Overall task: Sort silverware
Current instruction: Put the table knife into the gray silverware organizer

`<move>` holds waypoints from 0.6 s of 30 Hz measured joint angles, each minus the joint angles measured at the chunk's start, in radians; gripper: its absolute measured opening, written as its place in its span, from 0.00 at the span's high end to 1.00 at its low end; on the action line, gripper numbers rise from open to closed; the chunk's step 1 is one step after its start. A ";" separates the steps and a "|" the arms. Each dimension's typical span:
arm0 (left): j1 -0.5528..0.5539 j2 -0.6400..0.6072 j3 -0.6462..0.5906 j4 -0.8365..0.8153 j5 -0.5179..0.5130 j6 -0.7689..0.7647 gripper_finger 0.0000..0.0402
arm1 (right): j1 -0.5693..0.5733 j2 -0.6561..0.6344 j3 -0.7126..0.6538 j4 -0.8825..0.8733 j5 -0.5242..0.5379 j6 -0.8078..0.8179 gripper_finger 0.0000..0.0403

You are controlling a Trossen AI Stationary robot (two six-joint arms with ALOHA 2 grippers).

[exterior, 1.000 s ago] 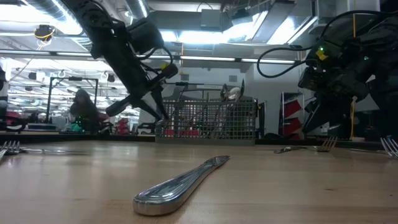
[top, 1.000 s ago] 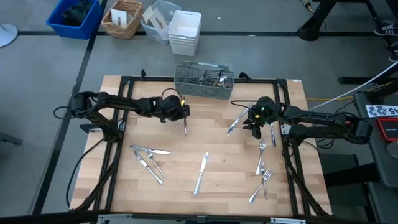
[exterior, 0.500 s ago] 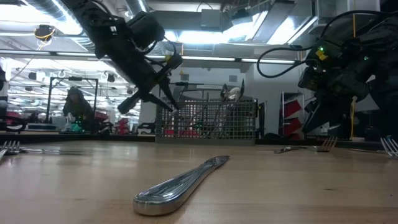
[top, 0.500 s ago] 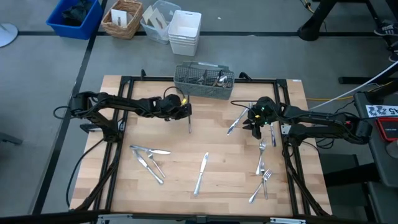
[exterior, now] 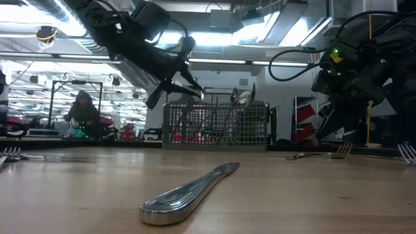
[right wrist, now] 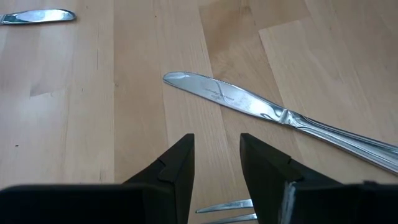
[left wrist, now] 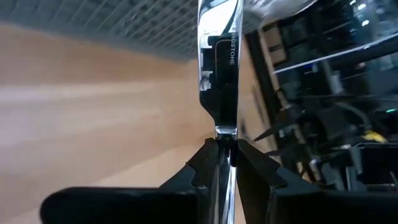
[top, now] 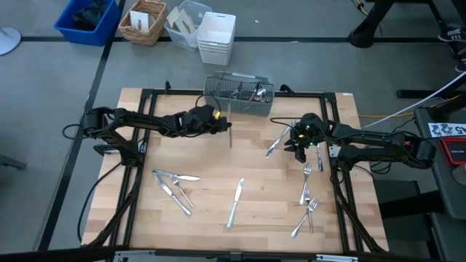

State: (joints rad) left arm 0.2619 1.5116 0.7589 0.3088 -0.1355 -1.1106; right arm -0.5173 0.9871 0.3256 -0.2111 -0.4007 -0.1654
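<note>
left gripper [top: 220, 126] clamps knife [top: 230, 136] near caddy [top: 239, 95] | right gripper [top: 298, 145] empty, fingers apart over knife on table [top: 211, 189] | knife: stiff, light, slick; pinch handle.

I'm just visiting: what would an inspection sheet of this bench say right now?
Surface: wooden table, black frame around it.
Job's things: knives and forks lie loose; one knife lies mid-table; wire caddy at the far edge holds some pieces.
Clutter: nothing seen.
Grippers: left gripper shut on a knife near the caddy; right gripper open, low over a knife.
Cables: yellow cable on the floor.
Surroundings: bins and a basket on the floor.
</note>
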 joint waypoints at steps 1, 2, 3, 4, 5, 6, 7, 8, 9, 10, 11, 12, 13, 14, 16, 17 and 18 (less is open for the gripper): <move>0.000 0.000 0.000 0.012 -0.008 0.020 0.91 | 0.000 0.000 0.000 0.000 0.000 0.000 0.67; 0.002 0.000 0.000 0.024 -0.016 0.035 0.91 | 0.000 0.000 0.000 0.000 0.000 0.000 0.67; 0.005 0.000 0.000 0.042 -0.022 0.057 0.91 | 0.000 0.000 0.000 0.000 0.000 0.000 0.67; 0.009 0.000 0.000 0.056 -0.025 0.077 0.91 | 0.000 0.000 0.000 0.000 0.000 0.000 0.67; 0.015 0.000 0.000 0.068 -0.029 0.097 0.91 | 0.000 0.000 0.000 0.000 0.000 0.000 0.67; 0.022 0.000 0.000 0.082 -0.033 0.118 0.91 | 0.000 0.000 0.000 0.000 0.000 0.000 0.67; 0.030 0.000 0.000 0.095 -0.037 0.138 0.92 | 0.000 0.000 0.000 0.002 0.000 0.000 0.67; 0.039 0.000 0.000 0.107 -0.038 0.158 0.92 | 0.000 0.000 0.000 0.002 0.000 0.000 0.67; 0.048 0.000 0.000 0.121 -0.040 0.176 0.91 | 0.000 0.000 0.000 0.002 0.000 0.000 0.67; 0.058 0.000 0.000 0.135 -0.042 0.190 0.91 | 0.000 0.000 0.000 0.002 0.000 0.000 0.67; 0.069 0.000 0.000 0.146 -0.042 0.211 0.91 | 0.000 0.000 0.000 0.002 0.000 0.000 0.67; 0.081 0.000 0.000 0.156 -0.042 0.232 0.90 | 0.000 0.000 0.000 0.002 0.000 0.000 0.67; 0.094 0.000 0.000 0.165 -0.043 0.250 0.90 | 0.000 0.000 0.000 0.005 0.000 0.000 0.67; 0.107 0.000 0.000 0.170 -0.043 0.263 0.90 | 0.000 0.000 0.000 0.007 0.000 0.000 0.67; 0.138 0.000 0.000 0.181 -0.042 0.287 0.90 | 0.000 0.000 0.000 0.011 0.000 0.000 0.67; 0.154 0.000 0.000 0.186 -0.042 0.303 0.90 | 0.000 0.000 0.000 0.013 0.000 0.000 0.67; 0.170 0.000 0.000 0.195 -0.042 0.315 0.90 | 0.000 0.000 0.000 0.014 0.000 0.000 0.67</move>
State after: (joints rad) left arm 0.4323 1.5116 0.7589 0.5036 -0.1776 -0.7959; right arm -0.5175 0.9871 0.3260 -0.1972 -0.4007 -0.1658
